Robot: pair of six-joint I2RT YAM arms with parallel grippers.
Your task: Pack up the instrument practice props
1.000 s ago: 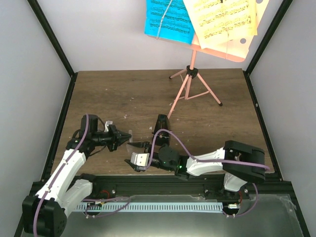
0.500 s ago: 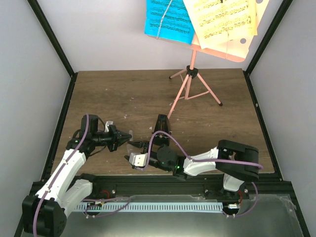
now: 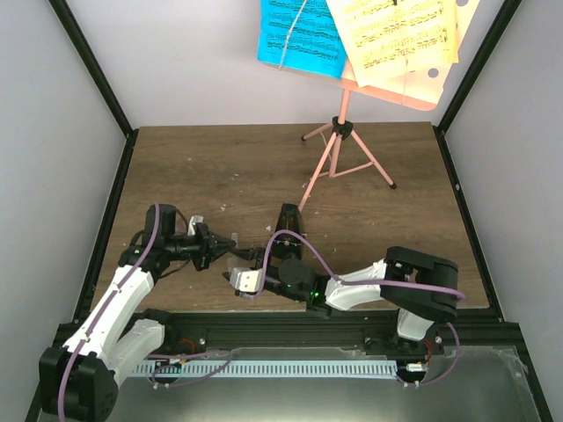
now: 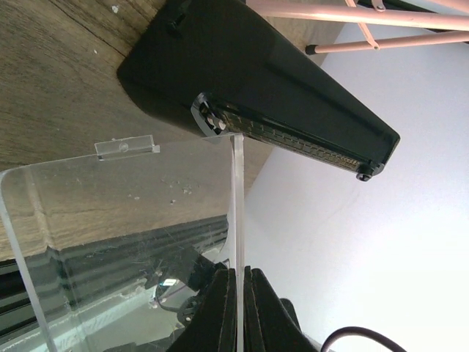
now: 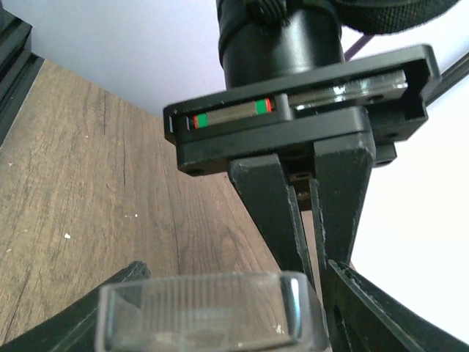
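Observation:
The small black pyramid metronome [image 3: 286, 230] stands on the table, and the left wrist view shows it close up [image 4: 256, 81]. A clear plastic cover [image 3: 239, 264] hangs between my grippers. My left gripper [image 3: 214, 249] is shut on the cover's thin edge [image 4: 237, 213], its jaws pressed together [image 4: 239, 270]. My right gripper [image 3: 249, 283] is closing around the cover's other end [image 5: 205, 312]. The salmon-pink music stand [image 3: 337, 141] stands at the back. It carries a blue sheet [image 3: 299, 35] and yellow sheets [image 3: 400, 35].
The stand's tripod legs [image 3: 369, 167] spread just behind the metronome and show in the left wrist view [image 4: 352, 15]. Black frame posts [image 3: 97, 88] and grey walls close in the table. The arm bases' rail [image 3: 290, 330] runs along the near edge.
My left gripper's fingers have closed onto the clear cover's edge. My right gripper has moved slightly back and toward the left gripper, which holds the cover.

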